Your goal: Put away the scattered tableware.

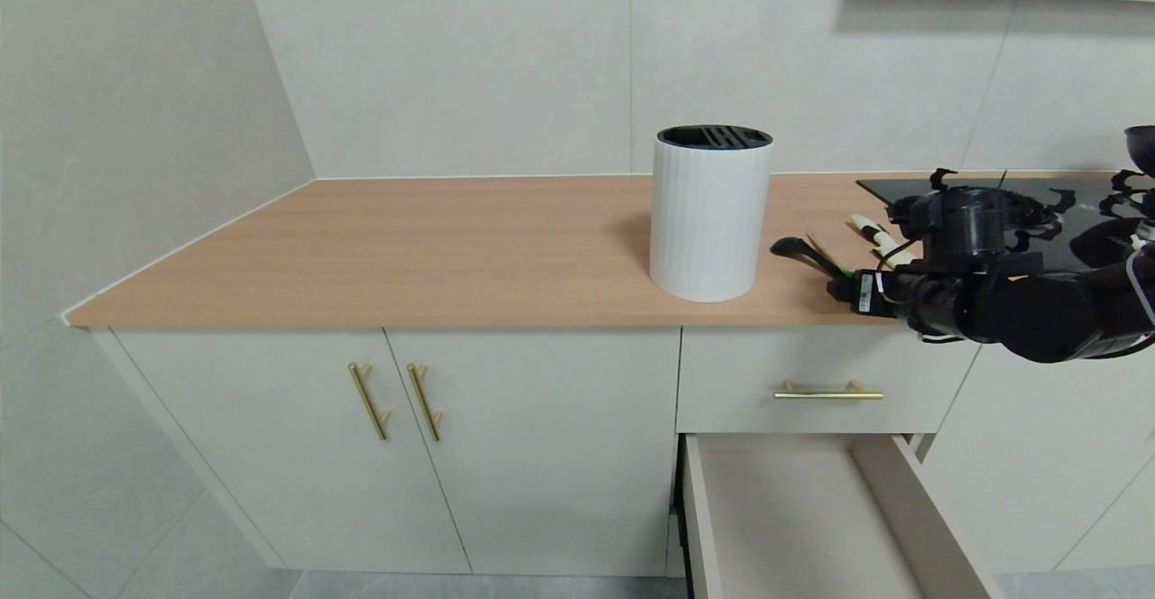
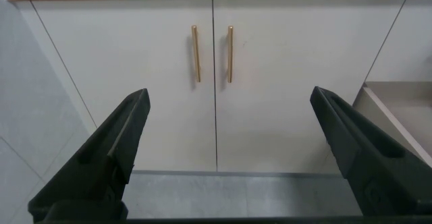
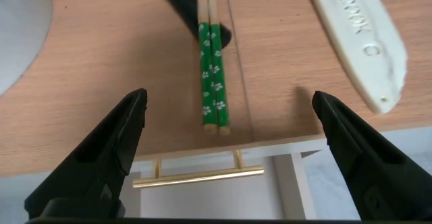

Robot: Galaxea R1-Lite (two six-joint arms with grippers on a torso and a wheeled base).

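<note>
Since the right tool (image 3: 229,99) hangs released, its jaws spread wide to either side of the chopsticks (image 3: 214,82), my worry is the pinch itself. The pair lies flat on the tabletop (image 1: 406,247), thin and side by side, so the fingers could scrape the wood and catch only one stick, or roll both. Their green ends lie near the front edge, and a nudge might tip them over it toward the open drawer (image 1: 794,509) below. The black spoon (image 1: 799,252) crosses them, touching, and may get dragged along. A white utensil (image 3: 358,35) lies apart to one side. The white holder (image 1: 710,220) stands upright close by. My left tool (image 2: 229,96) is released too, low before the cupboard doors (image 2: 135,62). The tabletop is smooth, wood-coloured; a pale tiled wall (image 1: 451,67) rises behind it, with a black cooktop (image 1: 889,188) at the right.
</note>
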